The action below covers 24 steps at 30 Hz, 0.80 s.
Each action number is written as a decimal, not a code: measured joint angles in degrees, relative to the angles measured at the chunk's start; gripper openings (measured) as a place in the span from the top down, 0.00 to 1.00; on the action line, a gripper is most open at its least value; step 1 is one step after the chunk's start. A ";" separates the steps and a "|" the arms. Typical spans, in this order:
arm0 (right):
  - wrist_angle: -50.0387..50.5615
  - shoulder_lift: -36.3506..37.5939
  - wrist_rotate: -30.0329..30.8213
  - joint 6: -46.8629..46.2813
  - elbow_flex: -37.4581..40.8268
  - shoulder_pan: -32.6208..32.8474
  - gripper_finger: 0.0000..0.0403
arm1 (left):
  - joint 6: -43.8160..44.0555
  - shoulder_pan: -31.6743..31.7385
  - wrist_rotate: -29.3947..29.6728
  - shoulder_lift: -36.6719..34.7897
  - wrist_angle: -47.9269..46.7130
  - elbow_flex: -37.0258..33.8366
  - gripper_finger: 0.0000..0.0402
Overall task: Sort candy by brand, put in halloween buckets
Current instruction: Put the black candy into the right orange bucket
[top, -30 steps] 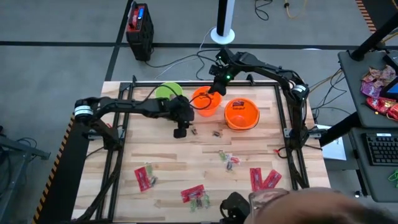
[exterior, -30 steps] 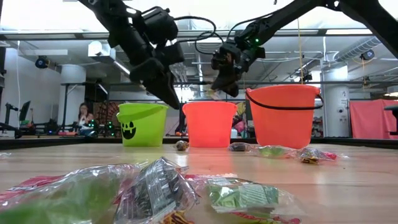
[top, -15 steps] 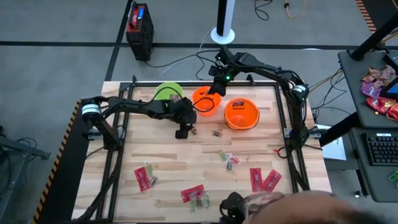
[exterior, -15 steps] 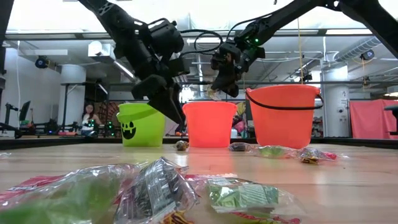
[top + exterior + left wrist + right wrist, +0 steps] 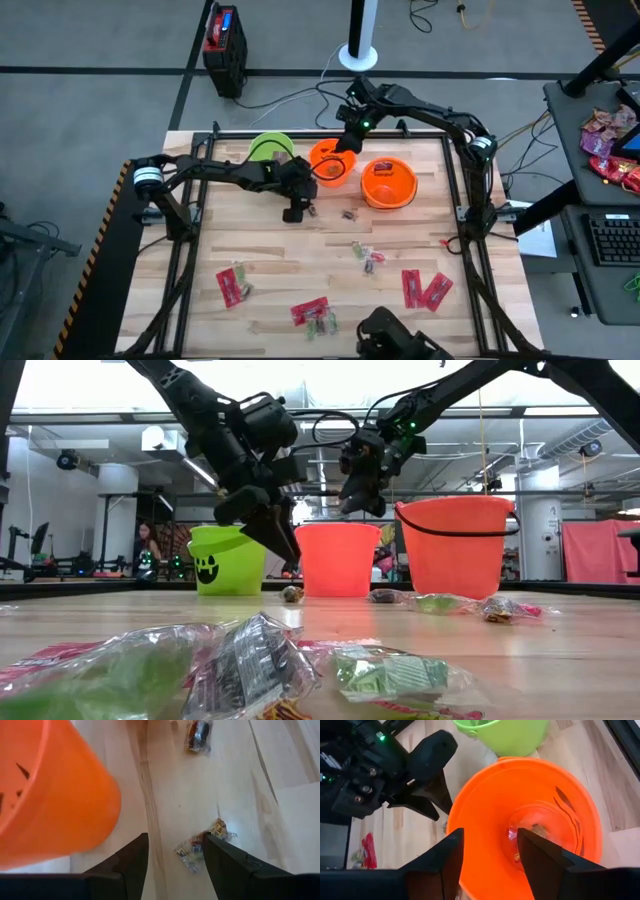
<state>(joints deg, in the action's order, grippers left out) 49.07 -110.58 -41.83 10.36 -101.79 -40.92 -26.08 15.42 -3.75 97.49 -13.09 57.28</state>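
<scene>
- Over the far middle of the bench (image 5: 300,255), my left gripper (image 5: 291,212) hangs with its tip just above the wood, fingers partly open and empty.
- Between those fingers, seen from my left wrist, lies a small clear-wrapped candy piece (image 5: 200,850) on the boards; a darker wrapped mini (image 5: 198,731) lies farther off.
- Just beside the left gripper stands the orange jack-o'-lantern bucket (image 5: 330,163), its wall filling one side of my left wrist view.
- My right gripper (image 5: 345,140) is poised over the far rim of that same bucket, fingers apart with nothing between them; a wrapped piece (image 5: 535,831) rests at the bucket's bottom.
- To the left of it stands the lime green bucket (image 5: 268,148), to the right the wider orange bucket (image 5: 388,182); all three sit in a row along the far side.
- Small wrapped sweets (image 5: 348,213) lie near the buckets, and a green-and-red cluster (image 5: 369,255) sits toward the middle.
- Flat red packets lie on the near side: one at the left (image 5: 231,285), one in the middle (image 5: 310,311), two at the right (image 5: 424,288).
</scene>
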 joint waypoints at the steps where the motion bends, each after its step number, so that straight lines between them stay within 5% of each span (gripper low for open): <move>1: 0.03 0.19 0.02 -0.42 -0.11 -0.11 0.55 | -1.05 0.00 0.03 0.25 0.50 -0.07 0.58; 9: 0.12 5.23 0.28 -3.02 -1.06 0.04 0.55 | -11.59 0.15 -2.82 2.16 1.76 -1.64 0.58; 13: 0.70 7.77 5.33 -3.75 -1.07 1.66 0.55 | -16.03 0.17 -3.44 3.94 3.92 -1.69 0.58; 24: 3.04 15.13 13.54 -8.88 -1.06 4.43 0.55 | -15.55 0.22 -5.75 7.81 2.90 -1.73 0.66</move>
<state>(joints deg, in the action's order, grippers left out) 52.11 -95.45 -28.28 1.48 -102.85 -36.49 -41.63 15.64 -9.50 105.30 -10.19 55.55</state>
